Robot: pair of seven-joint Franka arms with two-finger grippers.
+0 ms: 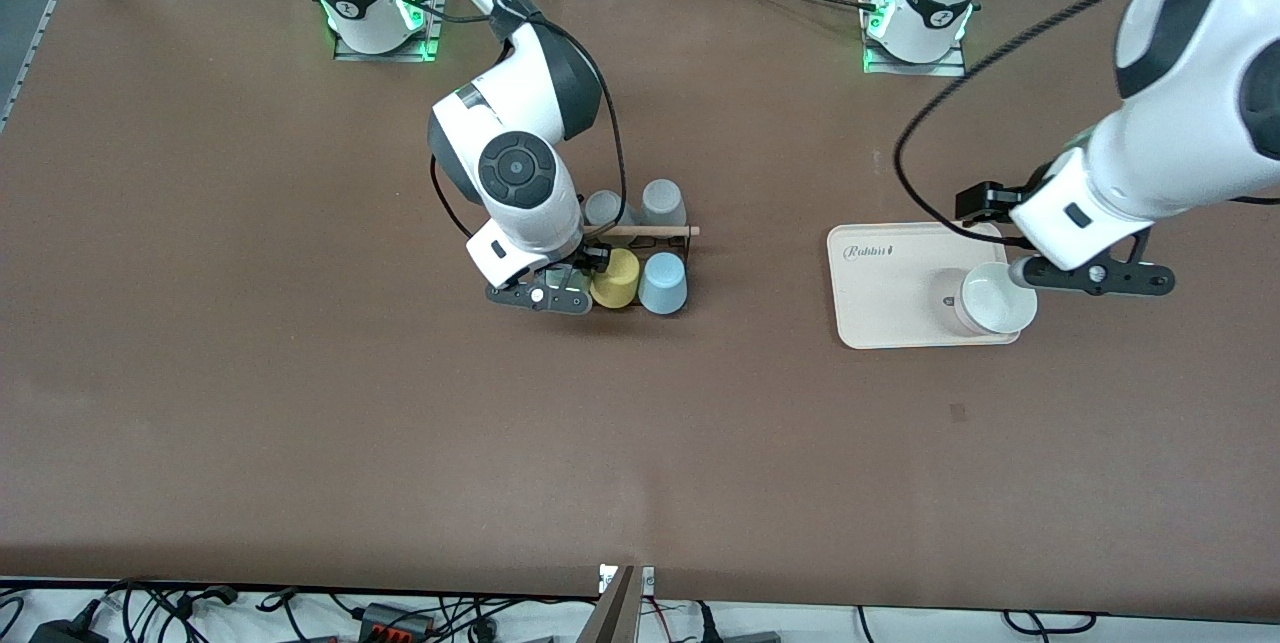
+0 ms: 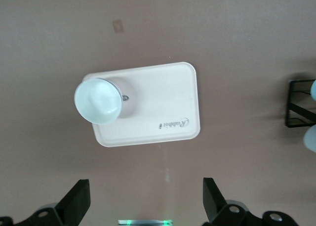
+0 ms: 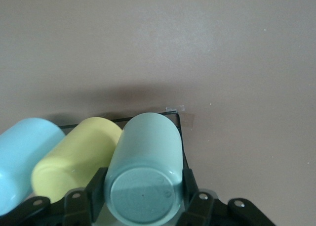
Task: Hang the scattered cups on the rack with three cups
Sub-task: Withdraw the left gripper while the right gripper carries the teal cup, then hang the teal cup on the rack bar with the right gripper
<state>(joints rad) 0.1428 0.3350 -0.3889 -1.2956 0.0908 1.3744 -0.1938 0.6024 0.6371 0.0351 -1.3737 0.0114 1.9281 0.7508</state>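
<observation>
Care is needed: the pale mint-green matte tumbler (image 3: pixel 143 174), clamped in the right gripper (image 1: pixel 560 285) at the small black wire-frame rack (image 1: pixel 672 241), should be seated on its hidden peg before release. The left gripper (image 2: pixel 145 199) hangs wide open and empty over the beige tray (image 1: pixel 890 308), where a white cup (image 1: pixel 994 299) stands.

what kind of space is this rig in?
Most likely a robotics lab bench, not a kitchen. The brown table carries two bolted arm bases with green status lights, aluminium framing stands along its edge, and loose cables and power adapters run along the edge nearest the front camera.
</observation>
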